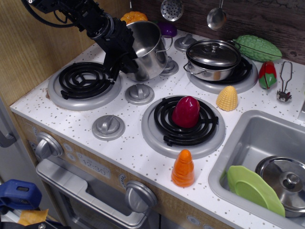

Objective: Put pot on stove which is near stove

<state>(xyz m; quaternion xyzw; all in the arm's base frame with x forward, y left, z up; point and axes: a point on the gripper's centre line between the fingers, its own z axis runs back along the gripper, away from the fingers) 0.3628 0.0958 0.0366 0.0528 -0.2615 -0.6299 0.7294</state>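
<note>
The tall shiny steel pot (148, 48) is tilted on the counter, its open mouth leaning toward the left. My gripper (125, 53) is shut on the pot's left rim and wall; its black fingers cover that side. The pot rests just right of the front-left black coil burner (85, 81), which has nothing on it. The pot's right loop handle shows near the back knobs.
A lidded shallow steel pot (213, 58) sits on the back-right burner. A dark red toy vegetable (186, 111) lies on the front-right burner. Grey knobs (139, 93) stand between burners. Toy corn (227, 98), an orange toy cone (183, 168) and a sink (248, 143) are to the right.
</note>
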